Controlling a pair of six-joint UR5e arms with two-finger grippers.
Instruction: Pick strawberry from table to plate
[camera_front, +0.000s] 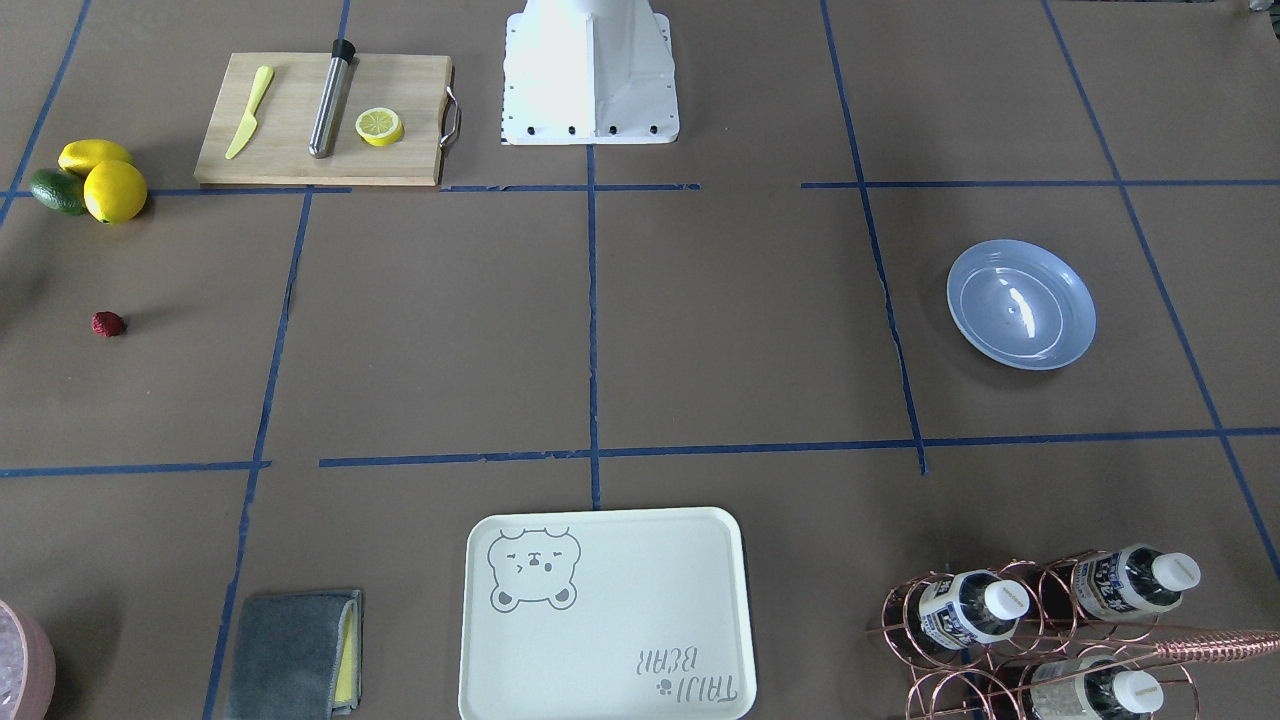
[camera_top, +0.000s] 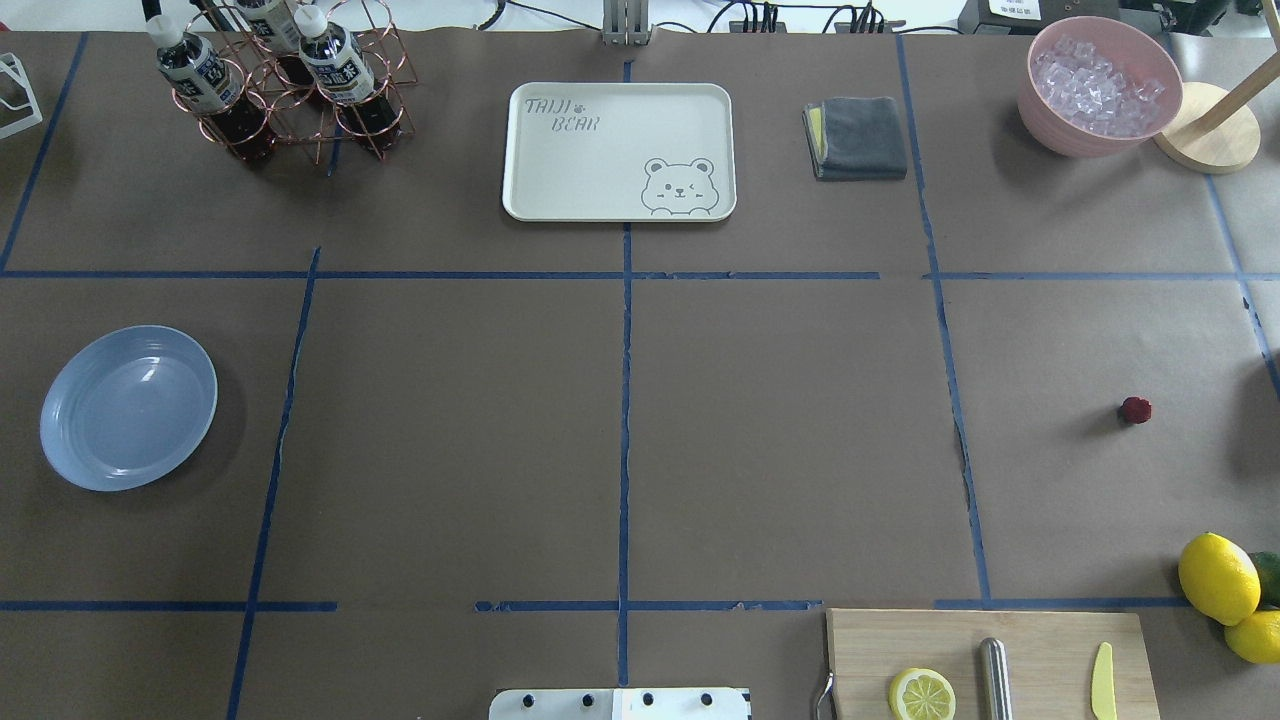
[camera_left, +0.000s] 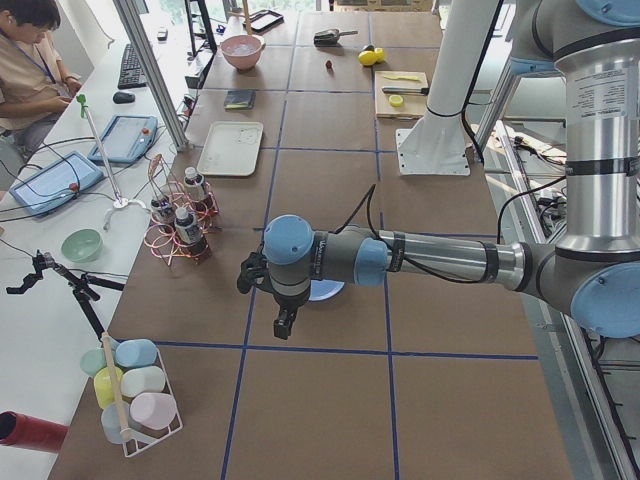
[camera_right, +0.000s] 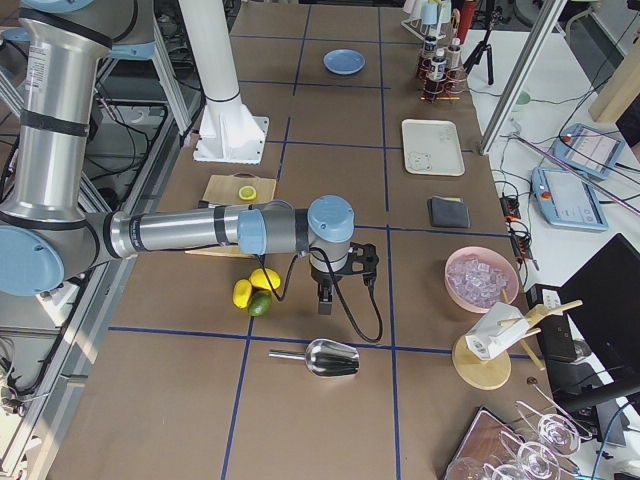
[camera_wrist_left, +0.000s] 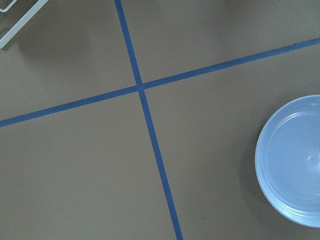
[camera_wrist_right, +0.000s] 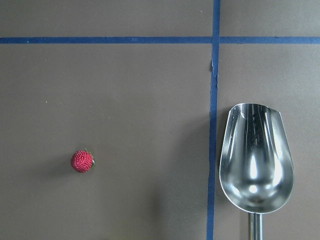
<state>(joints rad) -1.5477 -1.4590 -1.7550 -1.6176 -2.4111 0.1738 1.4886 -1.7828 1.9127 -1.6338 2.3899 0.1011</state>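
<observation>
The strawberry (camera_top: 1135, 409) (camera_front: 108, 323) is a tiny dark-red berry lying alone on the brown table (camera_top: 450, 430), on the robot's right side. It shows at the lower left of the right wrist view as the strawberry (camera_wrist_right: 82, 161). The light-blue plate (camera_top: 128, 407) (camera_front: 1020, 303) rests far off on the robot's left side, with nothing on it. Part of the plate (camera_wrist_left: 295, 160) shows in the left wrist view. My right gripper (camera_right: 325, 303) hangs above the table near the lemons, and my left gripper (camera_left: 283, 327) hangs beside the plate. I cannot tell whether either is open or shut.
A steel scoop (camera_wrist_right: 256, 155) lies right of the strawberry. Two lemons and an avocado (camera_top: 1264, 563) sit by a cutting board (camera_top: 1040, 650) holding a lemon half, a knife and a steel rod. Further out stand a bear tray (camera_top: 620, 150), a bottle rack (camera_top: 280, 80), a grey cloth (camera_top: 858, 137) and an ice bowl (camera_top: 1100, 85).
</observation>
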